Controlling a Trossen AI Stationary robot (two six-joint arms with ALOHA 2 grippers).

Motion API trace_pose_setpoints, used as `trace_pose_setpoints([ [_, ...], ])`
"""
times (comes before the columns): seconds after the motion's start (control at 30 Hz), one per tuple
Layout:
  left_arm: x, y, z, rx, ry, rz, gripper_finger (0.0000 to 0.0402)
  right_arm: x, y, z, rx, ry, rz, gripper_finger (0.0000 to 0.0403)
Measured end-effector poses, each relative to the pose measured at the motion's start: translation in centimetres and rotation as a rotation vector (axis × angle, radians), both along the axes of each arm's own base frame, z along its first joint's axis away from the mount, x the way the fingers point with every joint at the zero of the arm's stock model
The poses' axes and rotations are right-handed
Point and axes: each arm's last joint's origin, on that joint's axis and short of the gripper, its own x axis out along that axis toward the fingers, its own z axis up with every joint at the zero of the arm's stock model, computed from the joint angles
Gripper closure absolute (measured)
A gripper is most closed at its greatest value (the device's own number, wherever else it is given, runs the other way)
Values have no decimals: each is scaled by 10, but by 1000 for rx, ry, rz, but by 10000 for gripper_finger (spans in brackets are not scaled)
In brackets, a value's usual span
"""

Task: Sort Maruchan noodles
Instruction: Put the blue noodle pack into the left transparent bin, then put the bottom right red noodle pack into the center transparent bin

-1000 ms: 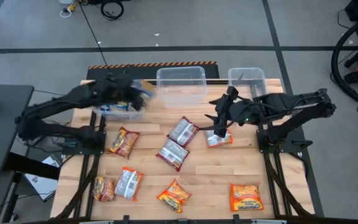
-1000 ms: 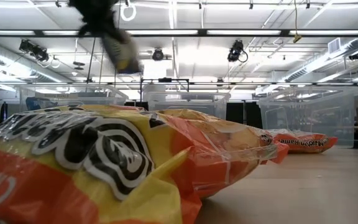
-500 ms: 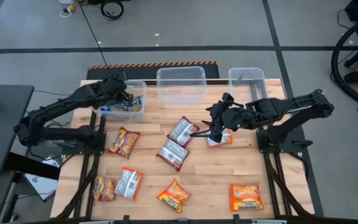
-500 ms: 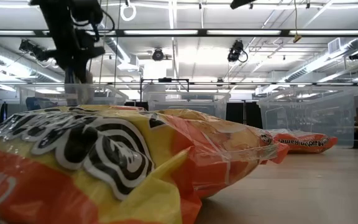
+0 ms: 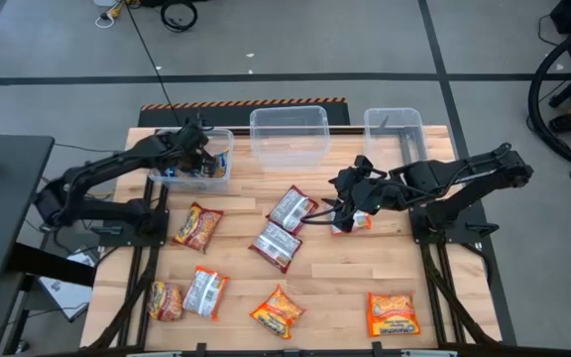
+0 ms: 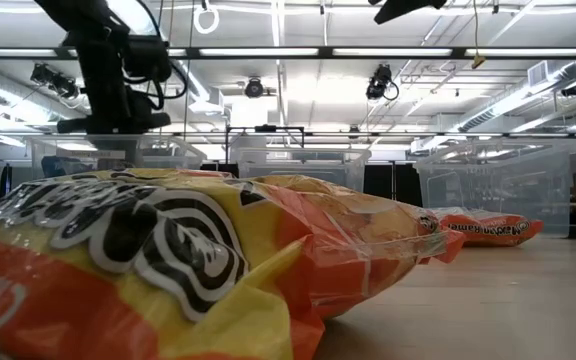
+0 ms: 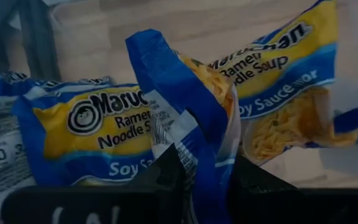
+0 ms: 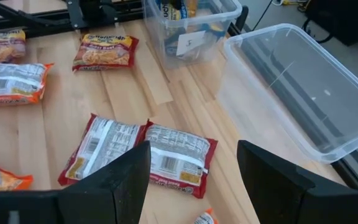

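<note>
My left gripper (image 5: 198, 159) is down inside the left clear tub (image 5: 228, 149), shut on a blue-yellow Maruchan packet (image 7: 191, 106). At least three more blue packets (image 7: 98, 124) (image 7: 278, 93) lie in that tub beneath it. My right gripper (image 5: 337, 205) hovers open over the table's middle, its fingers wide apart (image 8: 192, 149) above two dark red-silver packets (image 8: 101, 149) (image 8: 176, 155) lying flat on the wood. Another packet (image 5: 357, 220) lies just right of it. My left gripper pinches the blue-yellow packet between its two fingers (image 7: 166, 174) at a crumpled blue end (image 7: 188, 146). It comes from above, pointing down into the tub. The packet stands edge-on below the fingers over the packets in the tub; whether it touches them is hidden.
Two more clear tubs stand along the far edge, middle (image 5: 288, 134) and right (image 5: 395, 127). Orange-yellow packets lie scattered at the near side (image 5: 198, 226) (image 5: 276, 310) (image 5: 393, 314) (image 5: 206, 293). One orange-yellow packet (image 6: 168, 260) fills the low view's foreground.
My left gripper, holding the blue-yellow packet, has swung toward the left and gone down into the left tub. My right gripper has sunk a little, shifting slightly toward the table's near edge.
</note>
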Motion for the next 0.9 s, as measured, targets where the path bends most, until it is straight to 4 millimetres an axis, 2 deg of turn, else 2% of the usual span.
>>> trace_pose_setpoints([
  [0.13, 4, 5, -2, 14, -21, -8, 330, 0, 0, 0, 3, -1, -1, 158],
  [0.3, 4, 15, -13, 3, 45, 25, 322, 0, 0, 0, 24, -9, -13, 158],
  [0.43, 3, 22, -18, -57, 31, -8, 290, 0, 3, -1, 133, -8, 20, 158],
  [0.53, 1, 26, -12, -70, 11, -3, 253, 1, 3, -2, 227, 4, 53, 158],
  [0.63, -2, 29, 5, -68, 23, -8, 212, 0, 1, -1, 238, 10, 71, 158],
  [0.77, -2, 32, 44, -63, 37, -88, 173, -1, 0, -1, 103, 59, 187, 158],
  [0.83, 1, 29, 70, -46, -29, -133, 166, 0, 1, -1, 40, 81, 243, 158],
  [0.9, 7, 18, 95, -36, -167, -198, 165, 1, 1, -6, -2, 98, 280, 158],
])
